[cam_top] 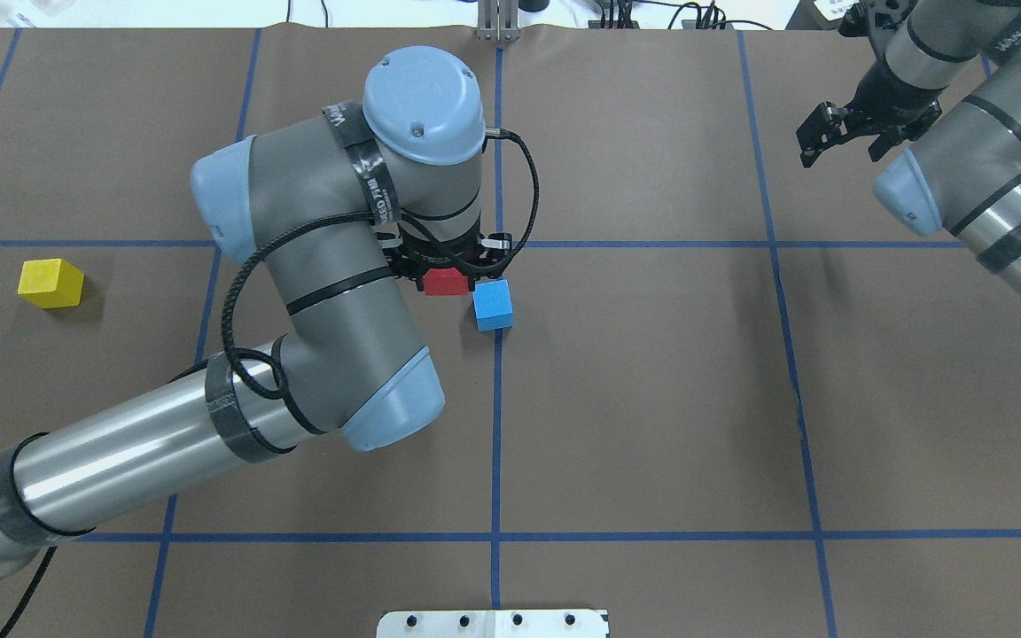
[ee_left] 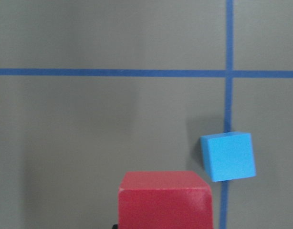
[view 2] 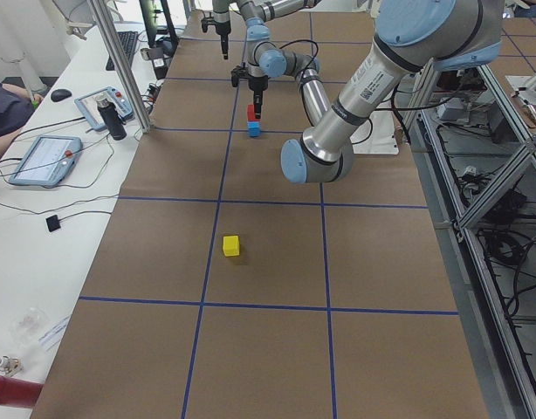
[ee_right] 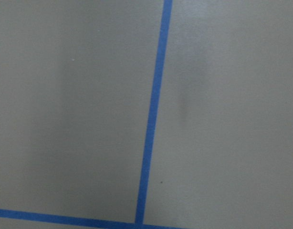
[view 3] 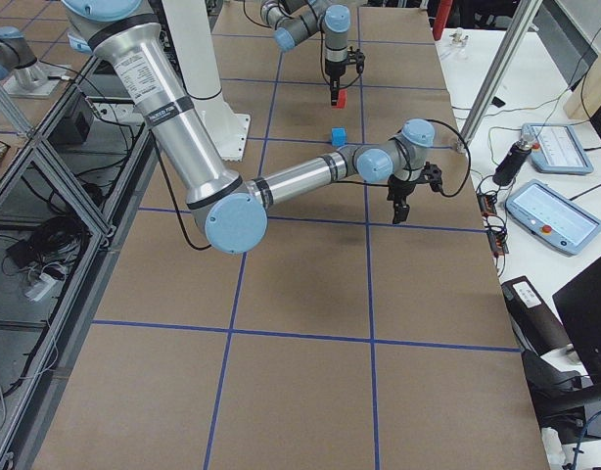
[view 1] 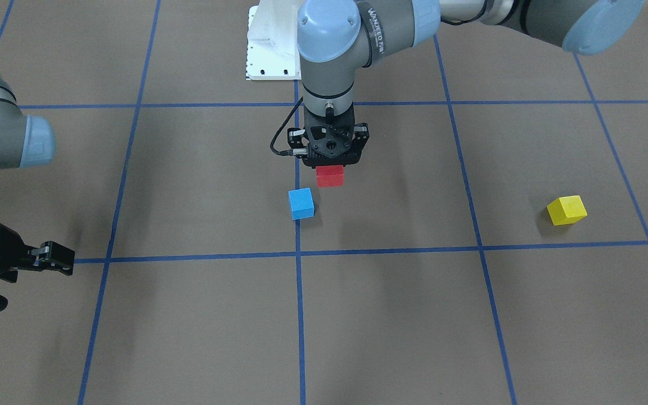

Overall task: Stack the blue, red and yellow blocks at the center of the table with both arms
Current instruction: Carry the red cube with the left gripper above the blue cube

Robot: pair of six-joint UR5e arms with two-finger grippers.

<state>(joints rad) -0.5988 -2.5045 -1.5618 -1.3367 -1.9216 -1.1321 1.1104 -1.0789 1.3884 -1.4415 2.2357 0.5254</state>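
Cubes number three in the front-facing view, one per colour: the small matte red cube (view 1: pixel 331 177) is clamped in the black two-finger left gripper (view 1: pixel 330 166), the sky-blue cube (view 1: pixel 301 203) sits just beside it on a blue tape line (view 1: pixel 299 270) of the brown table (view 1: pixel 189 326), and the yellow cube (view 1: pixel 566 210) lies well apart on the robot's left. Overhead, the left arm's grey wrist joint (cam_top: pixel 422 133) hides most of that gripper, while the right gripper (cam_top: pixel 840 151) hangs far off, fingers spread. From the left wrist, nothing stands between red and blue.

red block (ee_left: pixel 164 199) low in view, blue block (ee_left: pixel 228 156) apart, skewed, on a tape line (ee_left: pixel 228 43).
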